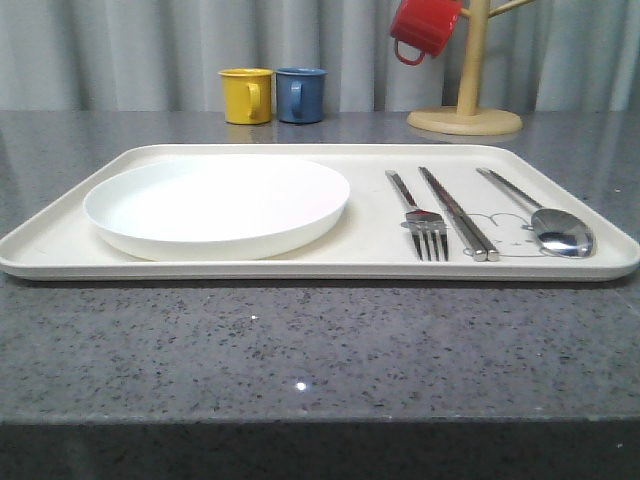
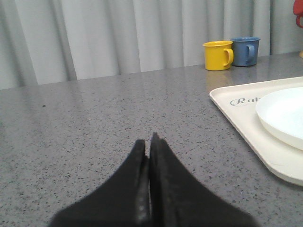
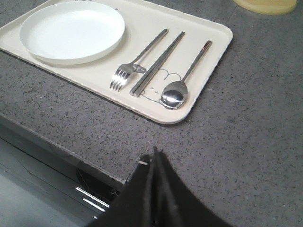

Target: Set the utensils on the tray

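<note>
The tray (image 3: 208,47) lies ahead of the right gripper (image 3: 154,156), whose jaws are pressed together on nothing above the bare grey counter (image 3: 246,123). Nearest those jaws on it is the spoon (image 3: 176,92), then the chopsticks (image 3: 158,62), then the fork (image 3: 130,71), with the round white plate (image 3: 71,30) farthest off. The left gripper (image 2: 150,144) has its jaws together too and holds nothing; the tray's corner (image 2: 227,101) and the plate's edge (image 2: 279,116) sit off to one side of it, the yellow cup (image 2: 218,55) and blue cup (image 2: 245,51) well beyond.

By my reading the task looks done, so the risk lies in any further motion. A right arm swinging low could catch the tray's rim and slide it, scattering the loose utensils. The tray's near edge is close to the counter's edge, so a shove that way could tip it.

The rabbit drawing is partly covered by chopsticks and spoon. The script on the tray is cut short by the plate. The red cup (image 1: 425,28) and its wooden stand (image 1: 466,118) are cropped at the frame.
</note>
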### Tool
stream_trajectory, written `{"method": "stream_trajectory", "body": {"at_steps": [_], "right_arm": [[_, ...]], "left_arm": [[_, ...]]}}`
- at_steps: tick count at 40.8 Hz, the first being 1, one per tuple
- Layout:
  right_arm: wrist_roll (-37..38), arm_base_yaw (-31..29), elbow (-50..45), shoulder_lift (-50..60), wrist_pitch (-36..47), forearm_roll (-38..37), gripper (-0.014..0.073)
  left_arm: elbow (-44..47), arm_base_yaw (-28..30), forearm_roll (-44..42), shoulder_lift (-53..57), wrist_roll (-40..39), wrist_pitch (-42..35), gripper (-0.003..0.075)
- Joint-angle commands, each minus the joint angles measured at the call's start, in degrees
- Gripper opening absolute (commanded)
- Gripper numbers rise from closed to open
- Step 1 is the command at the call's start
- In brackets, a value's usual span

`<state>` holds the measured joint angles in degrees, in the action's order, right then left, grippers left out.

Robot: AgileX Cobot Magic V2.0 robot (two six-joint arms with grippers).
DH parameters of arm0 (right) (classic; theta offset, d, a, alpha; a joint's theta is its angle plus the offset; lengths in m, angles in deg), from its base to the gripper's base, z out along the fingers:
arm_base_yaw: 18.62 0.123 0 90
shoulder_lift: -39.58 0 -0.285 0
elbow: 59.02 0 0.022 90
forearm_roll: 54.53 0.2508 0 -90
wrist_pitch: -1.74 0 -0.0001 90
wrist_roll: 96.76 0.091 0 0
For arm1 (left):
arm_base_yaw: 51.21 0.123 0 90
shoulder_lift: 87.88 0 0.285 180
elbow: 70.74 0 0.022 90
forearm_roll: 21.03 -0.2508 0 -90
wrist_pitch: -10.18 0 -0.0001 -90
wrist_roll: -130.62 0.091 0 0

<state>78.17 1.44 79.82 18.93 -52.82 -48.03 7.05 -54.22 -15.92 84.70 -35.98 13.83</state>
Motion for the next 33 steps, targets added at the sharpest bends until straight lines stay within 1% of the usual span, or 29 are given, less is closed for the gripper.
{"method": "stream_trajectory", "body": {"at_steps": [1,18,22,30,33], "right_arm": [[-0.6,0.0,1.2,-0.7,4.4,0.3,-0.0068],[-0.6,0.0,1.2,-0.7,4.4,0.3,-0.0068],[-0.6,0.0,1.2,-0.7,4.4,0.3,-0.0068],[-0.6,0.0,1.2,-0.7,4.4,0.3,-0.0068],[-0.6,0.0,1.2,-0.7,4.4,0.3,-0.0068]], "left_arm": [[-0.2,0.2,0.6,1.4,-0.6,-4.7,-0.0018],[-0.2,0.2,0.0,1.4,-3.3,-4.6,-0.0018],[-0.2,0.2,-2.9,1.4,-5.7,-4.6,-0.0018],[-0.2,0.3,-3.3,1.4,-5.8,-4.6,-0.0018],[-0.2,1.2,-3.3,1.4,-5.8,-4.6,-0.0018]]}}
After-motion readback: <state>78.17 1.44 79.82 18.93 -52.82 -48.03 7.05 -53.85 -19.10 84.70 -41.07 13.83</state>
